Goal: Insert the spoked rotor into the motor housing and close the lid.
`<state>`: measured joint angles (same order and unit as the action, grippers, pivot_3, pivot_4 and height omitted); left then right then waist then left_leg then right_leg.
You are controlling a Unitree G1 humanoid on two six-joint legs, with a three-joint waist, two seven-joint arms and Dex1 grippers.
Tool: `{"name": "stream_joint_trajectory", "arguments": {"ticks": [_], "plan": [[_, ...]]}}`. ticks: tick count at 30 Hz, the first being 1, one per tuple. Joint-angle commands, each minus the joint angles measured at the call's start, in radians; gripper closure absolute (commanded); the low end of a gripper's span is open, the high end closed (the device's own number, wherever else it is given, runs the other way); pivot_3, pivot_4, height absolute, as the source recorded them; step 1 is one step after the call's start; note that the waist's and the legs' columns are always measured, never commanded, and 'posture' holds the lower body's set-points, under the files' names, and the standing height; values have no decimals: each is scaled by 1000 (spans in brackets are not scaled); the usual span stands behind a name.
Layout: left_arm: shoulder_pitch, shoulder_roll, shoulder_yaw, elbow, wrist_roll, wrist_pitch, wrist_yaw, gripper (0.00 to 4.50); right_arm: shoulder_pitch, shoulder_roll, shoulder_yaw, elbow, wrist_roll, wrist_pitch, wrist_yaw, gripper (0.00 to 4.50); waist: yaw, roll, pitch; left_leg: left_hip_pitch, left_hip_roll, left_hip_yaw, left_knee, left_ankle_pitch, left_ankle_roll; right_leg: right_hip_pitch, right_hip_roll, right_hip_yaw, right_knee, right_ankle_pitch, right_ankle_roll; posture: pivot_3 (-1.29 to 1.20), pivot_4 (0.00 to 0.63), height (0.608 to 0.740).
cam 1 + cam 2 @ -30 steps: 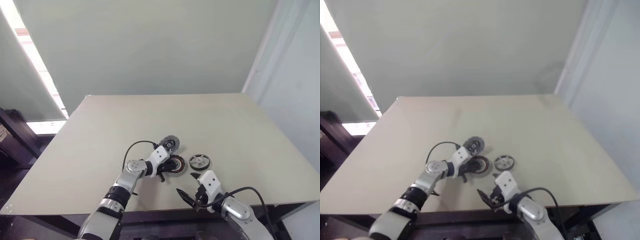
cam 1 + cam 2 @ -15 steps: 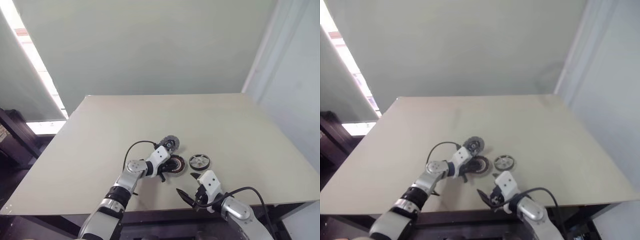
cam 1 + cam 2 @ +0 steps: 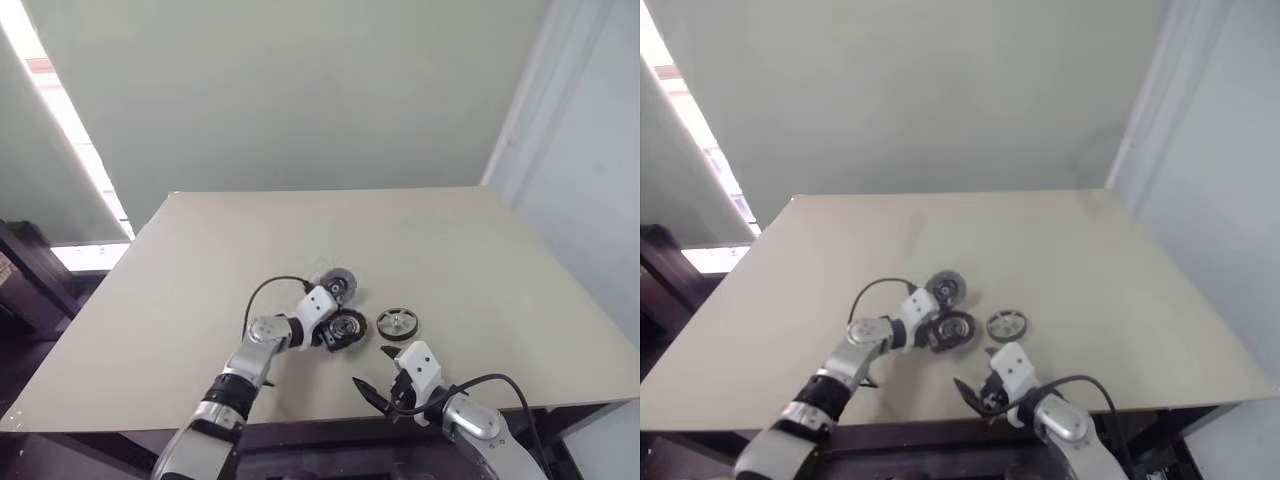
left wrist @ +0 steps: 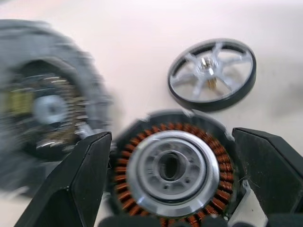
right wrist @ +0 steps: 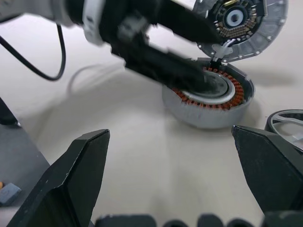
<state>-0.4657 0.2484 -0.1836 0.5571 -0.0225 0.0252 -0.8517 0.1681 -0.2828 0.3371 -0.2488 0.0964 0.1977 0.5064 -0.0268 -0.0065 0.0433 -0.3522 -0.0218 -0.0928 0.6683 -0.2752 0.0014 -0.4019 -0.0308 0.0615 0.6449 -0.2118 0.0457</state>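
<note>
The left gripper (image 4: pixel 173 184) has its jaws spread wide, one finger (image 4: pixel 78 177) on each side of the housing (image 4: pixel 173 168) with a gap showing between pads and rim; it pinches nothing. In the left eye view this gripper (image 3: pixel 333 331) sits just below the frame's centre, over the housing (image 3: pixel 347 326). The lid (image 3: pixel 337 284) lies just above and left of the housing, close beside it; whether they touch I cannot tell. The rotor (image 3: pixel 398 323) lies flat just right of the housing, apart from it. The right gripper (image 3: pixel 374 391), low in the frame near the table (image 3: pixel 200 270) edge, has its jaws spread and empty.
</note>
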Motion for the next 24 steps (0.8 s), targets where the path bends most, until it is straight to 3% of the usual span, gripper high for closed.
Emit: {"name": "stream_joint_trajectory", "arguments": {"ticks": [1, 10, 17, 24], "plan": [[15, 19, 44, -146, -86, 71, -41, 35, -19, 10, -10, -20, 3, -30, -1, 0, 0, 0, 0, 0, 0, 0, 0, 0, 0, 0, 0, 0, 0, 0, 0, 0, 0, 740], [194, 136, 141, -461, -293, 406, -96, 35, -46, 61, -66, -45, 52, -4, -33, 0, -8, 0, 0, 0, 1, 1, 0, 0, 0, -1, 0, 1, 0, 0, 0, 0, 0, 740], [326, 174, 217, -493, -303, 361, -30, 35, -98, 56, -62, -11, 41, 25, -16, 0, -13, 1, 0, 2, 1, 0, 0, 0, 0, 0, 0, 1, 1, -1, -2, 0, 0, 740], [373, 144, 227, -488, -308, 317, 18, 35, -164, 44, -47, 32, 18, 48, -14, 0, -14, 1, 0, 3, 0, 1, -1, 0, 0, 1, -1, 2, 1, -1, -3, 0, 0, 740]]}}
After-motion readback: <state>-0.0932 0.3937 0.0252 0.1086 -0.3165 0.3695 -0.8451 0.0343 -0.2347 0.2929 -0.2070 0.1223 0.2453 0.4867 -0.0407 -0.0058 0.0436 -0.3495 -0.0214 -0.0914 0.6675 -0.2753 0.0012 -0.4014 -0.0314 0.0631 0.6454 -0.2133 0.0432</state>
